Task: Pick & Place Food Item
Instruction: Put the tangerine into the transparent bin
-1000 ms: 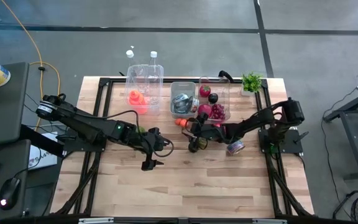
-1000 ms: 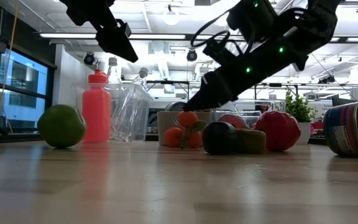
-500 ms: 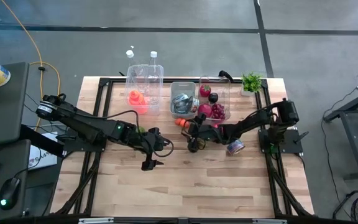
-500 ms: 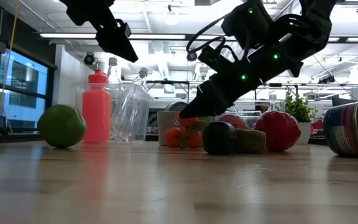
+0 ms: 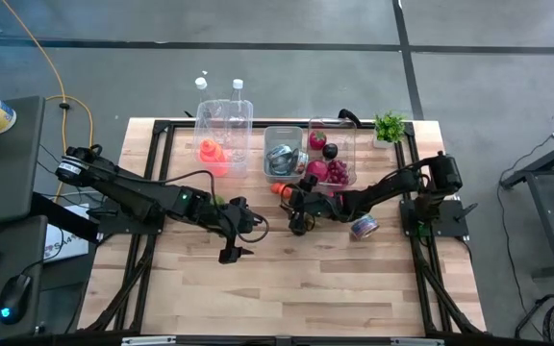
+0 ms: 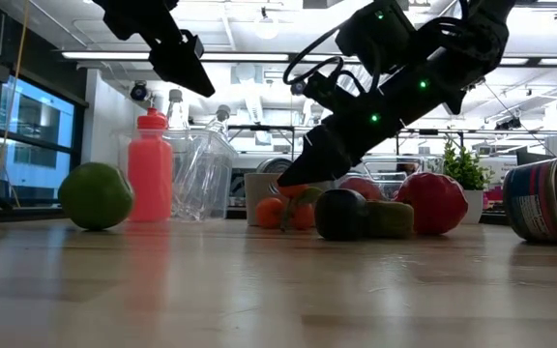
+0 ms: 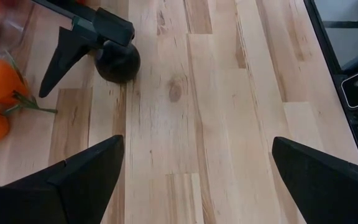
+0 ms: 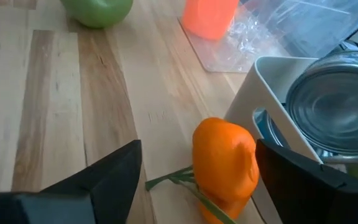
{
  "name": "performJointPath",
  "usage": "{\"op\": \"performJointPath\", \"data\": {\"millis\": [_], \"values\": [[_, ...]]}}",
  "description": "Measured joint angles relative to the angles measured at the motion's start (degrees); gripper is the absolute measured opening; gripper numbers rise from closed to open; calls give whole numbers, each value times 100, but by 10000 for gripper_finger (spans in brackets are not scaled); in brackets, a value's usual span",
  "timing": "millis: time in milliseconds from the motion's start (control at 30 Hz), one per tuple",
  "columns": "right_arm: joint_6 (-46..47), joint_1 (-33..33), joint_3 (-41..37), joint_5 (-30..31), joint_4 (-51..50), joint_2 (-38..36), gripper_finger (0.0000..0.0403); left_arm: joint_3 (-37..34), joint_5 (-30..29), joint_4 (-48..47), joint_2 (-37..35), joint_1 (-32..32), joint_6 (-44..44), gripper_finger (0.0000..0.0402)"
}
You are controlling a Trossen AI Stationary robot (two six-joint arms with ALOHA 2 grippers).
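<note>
No brand or writing can be read; the tin can with a blue and purple label (image 6: 547,200) lies on its side at the right of the wooden table (image 5: 296,288), but its label text is too small to read.

Containers, along the far edge of the table:
- Clear plastic box (image 5: 224,130) w/ a coral-red plastic bottle (image 6: 150,165) and a clear plastic bottle (image 5: 238,108) inside.
- Small grey-white bin (image 8: 267,93) in the middle, holding a shiny round metal can (image 8: 335,111).
- Clear plastic tub (image 5: 333,154) at the right w/ red and dark purple fruits in it; exact kinds I cannot tell.

The task's thing, the orange mandarins with a green stem (image 8: 225,165), lies on the table just in front of the grey-white bin, approx. in the table's centre. The right gripper (image 8: 194,174) is above it, fingers spread wide on both sides of the fruit, not pinching it. A dark round plum-like fruit (image 7: 117,61) sits just beside the right gripper's tip.

The left gripper (image 7: 194,171) hangs over bare wood nearer the front, fingers spread fully, holding nothing. A green round lime (image 6: 96,196) lies on the left part of the table. A small potted green plant (image 5: 390,127) stands at the far right corner. A red round fruit (image 6: 436,203) lies near the tin can.
</note>
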Motion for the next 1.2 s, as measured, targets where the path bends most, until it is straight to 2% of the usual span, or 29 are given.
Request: {"op": "performJointPath", "data": {"millis": [133,600,733,967,1200], "values": [[0,0,0,38,-21,0,267,0,0,0,0,0,1,400],[-2,0,-2,175,-114,0,81,0,0,0,0,0,1,400],[-11,0,-2,170,-125,0,40,0,0,0,0,0,1,400],[-29,40,-2,190,-138,0,29,0,0,0,0,0,1,400],[-408,467,29,660,-188,-66,26,0,0,-2,0,0,1,400]]}}
